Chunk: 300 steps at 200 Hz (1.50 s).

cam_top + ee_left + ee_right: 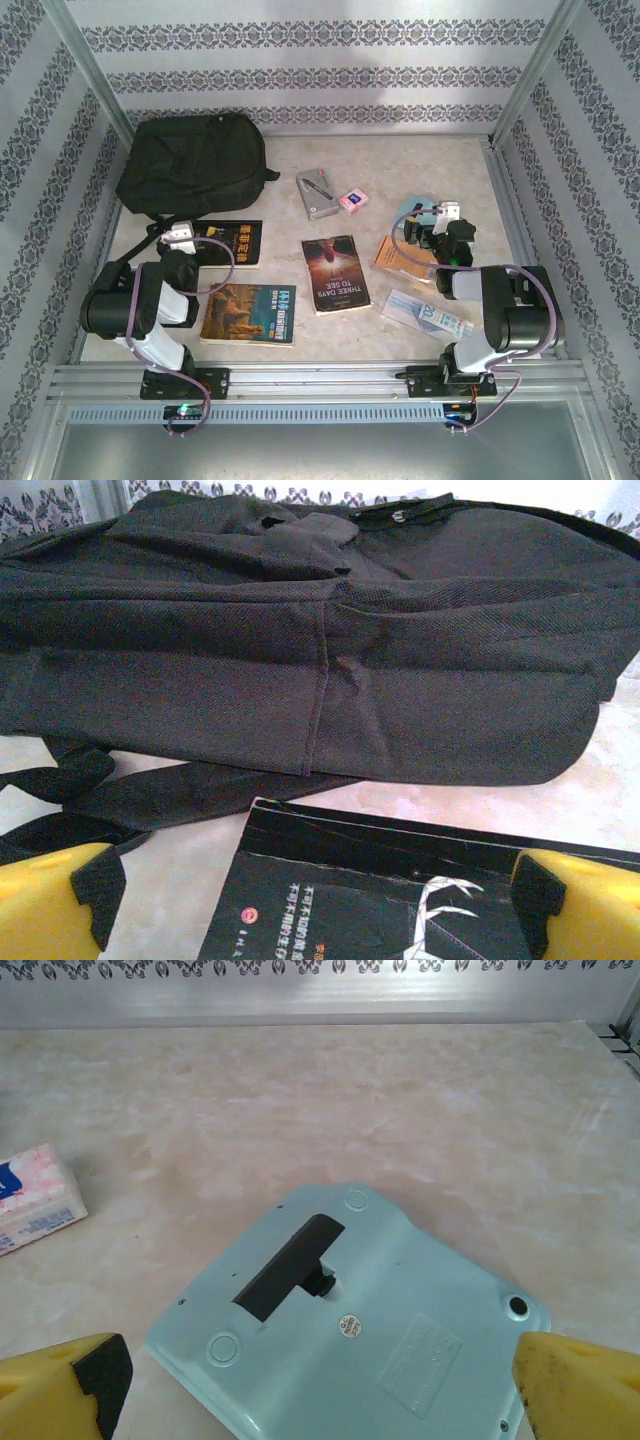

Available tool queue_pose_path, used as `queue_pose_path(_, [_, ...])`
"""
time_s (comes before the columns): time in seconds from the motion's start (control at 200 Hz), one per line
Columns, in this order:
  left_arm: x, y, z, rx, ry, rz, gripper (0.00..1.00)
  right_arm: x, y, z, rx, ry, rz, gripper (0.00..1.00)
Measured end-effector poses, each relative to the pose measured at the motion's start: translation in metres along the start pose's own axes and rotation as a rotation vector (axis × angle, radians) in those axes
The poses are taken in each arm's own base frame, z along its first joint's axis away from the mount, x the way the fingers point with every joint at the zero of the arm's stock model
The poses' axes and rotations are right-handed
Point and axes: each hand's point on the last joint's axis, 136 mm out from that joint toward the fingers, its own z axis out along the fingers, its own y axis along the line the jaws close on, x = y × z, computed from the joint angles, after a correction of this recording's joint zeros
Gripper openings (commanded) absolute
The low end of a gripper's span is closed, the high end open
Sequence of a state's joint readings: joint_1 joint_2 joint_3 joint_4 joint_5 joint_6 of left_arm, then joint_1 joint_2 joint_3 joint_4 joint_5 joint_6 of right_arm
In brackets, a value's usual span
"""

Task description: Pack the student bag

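Bag: the bag [195, 165] lies flat in the far-left corner of the worktop [285, 215], with its straps [150, 790] trailing towards the near edge.
Left gripper: the left gripper [180, 240] is low over the black book [232, 243], its jaws spread wide and empty, facing the bag's side.
Right gripper: the right gripper [440, 222] is also spread wide and empty, over a pale blue device [350, 1330] near the right edge.
Risk, left: I cannot tell whether the zip is open. If it is shut, a book pushed in would only shove the soft bag against the wall. A finger could also snag a strap.
Risk, right: the device lies flat, so the fingers may scrape the worktop or skid it away.
Room: the left corner is tight between the wall, bag and book. The right rail [510, 210] is near. The far middle is freer.
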State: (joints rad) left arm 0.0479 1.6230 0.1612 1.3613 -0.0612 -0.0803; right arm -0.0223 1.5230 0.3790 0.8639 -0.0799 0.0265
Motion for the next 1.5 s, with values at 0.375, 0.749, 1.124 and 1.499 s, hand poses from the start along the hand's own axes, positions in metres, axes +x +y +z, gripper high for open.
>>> queue_pose_path(0.375, [0.000, -0.001, 0.000, 0.007, -0.001, 0.000, 1.00, 0.000, 0.000, 0.000, 0.000, 0.000, 0.000, 0.98])
queue_pose_path(0.749, [-0.001, -0.001, 0.000, 0.007, -0.004, -0.004, 1.00, 0.000, 0.000, 0.000, 0.000, 0.000, 0.000, 0.98])
queue_pose_path(1.124, [-0.001, -0.001, 0.000, 0.005, -0.008, -0.004, 1.00, 0.000, 0.000, 0.000, 0.000, 0.000, 0.000, 0.98])
queue_pose_path(1.499, [-0.152, -0.058, -0.018, 0.028, -0.226, 0.021, 1.00, -0.105, 0.074, -0.021, -0.050, -0.093, -0.132, 0.98])
